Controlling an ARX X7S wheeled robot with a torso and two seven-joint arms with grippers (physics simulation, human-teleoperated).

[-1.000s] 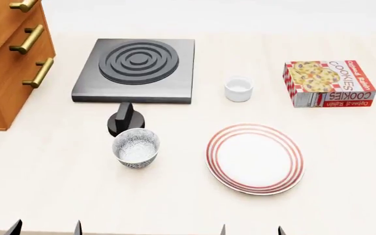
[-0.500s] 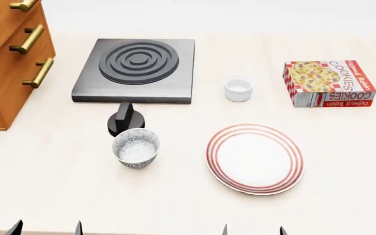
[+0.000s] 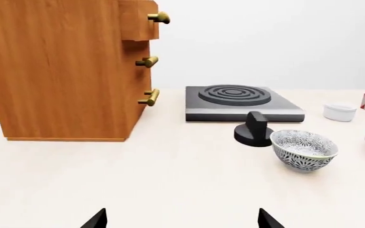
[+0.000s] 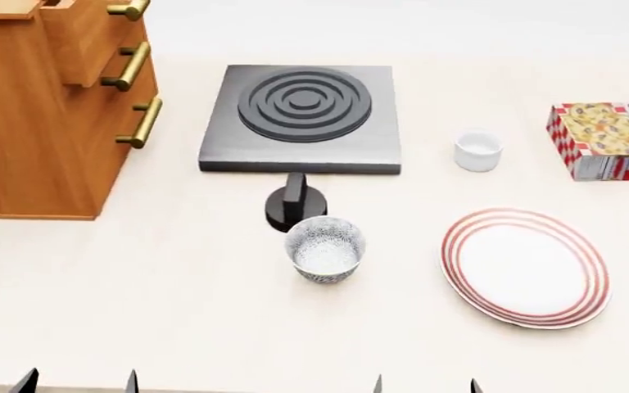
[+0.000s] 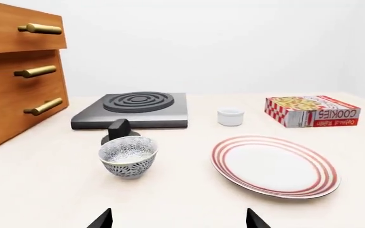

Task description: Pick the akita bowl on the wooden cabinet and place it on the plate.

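The wooden cabinet (image 4: 30, 123) stands at the far left, brass handles on its front, its top almost wholly cut off by the head view's edge. The akita bowl on it is out of view. A speckled white bowl (image 4: 324, 248) stands on the table between the cabinet and the plate (image 4: 524, 266), which is white with red rings. My left gripper (image 4: 78, 383) and right gripper (image 4: 426, 385) are open at the near edge, only fingertips showing, nothing between them. The left wrist view shows the cabinet (image 3: 55, 71) and speckled bowl (image 3: 303, 149); the right wrist view shows the plate (image 5: 274, 165).
A dark stove plate (image 4: 301, 119) lies behind the speckled bowl, with a black knob (image 4: 295, 205) just in front of it. A small plain white cup (image 4: 477, 151) and a cookie box (image 4: 615, 139) stand at the back right.
The head view has swung left: everything on the table has shifted right in it and more of the cabinet shows. Both grippers keep their places at the view's lower edge.
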